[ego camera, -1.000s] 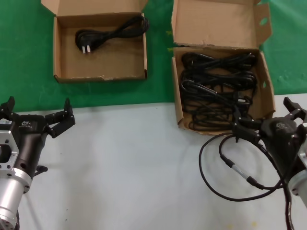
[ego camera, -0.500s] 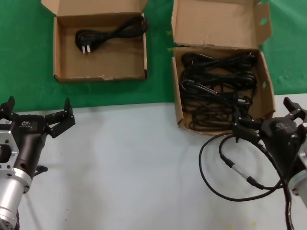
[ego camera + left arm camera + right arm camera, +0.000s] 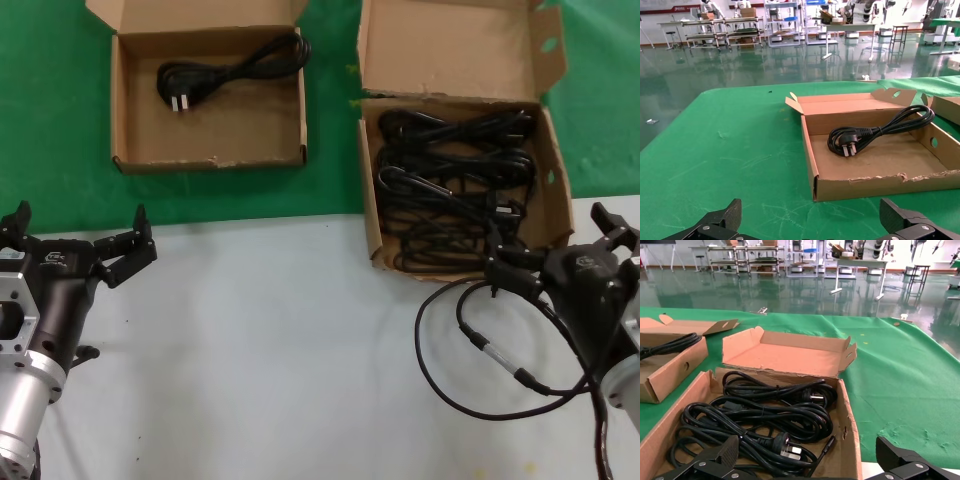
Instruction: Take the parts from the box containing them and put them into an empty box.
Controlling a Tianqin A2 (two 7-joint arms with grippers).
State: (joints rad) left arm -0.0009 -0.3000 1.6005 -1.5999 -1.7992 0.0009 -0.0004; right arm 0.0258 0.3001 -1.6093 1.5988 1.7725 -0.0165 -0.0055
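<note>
Head view shows the deep brown cardboard box (image 3: 462, 190) with its tall holed flap on the green cloth, filled with black rubber power cords (image 3: 455, 180); one more looped black cord (image 3: 232, 72) lies in the low-walled brown cardboard box (image 3: 207, 98) well apart; left pincer (image 3: 75, 243) hovers wide over the pale worktop (image 3: 280, 340); right pincer (image 3: 560, 245) hangs wide at the deep box's near wall.

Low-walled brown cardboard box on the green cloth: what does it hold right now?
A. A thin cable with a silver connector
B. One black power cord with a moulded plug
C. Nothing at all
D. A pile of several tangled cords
B: the low-walled brown cardboard box holds a single looped black power cord, its plug clear in the left wrist view.
</note>
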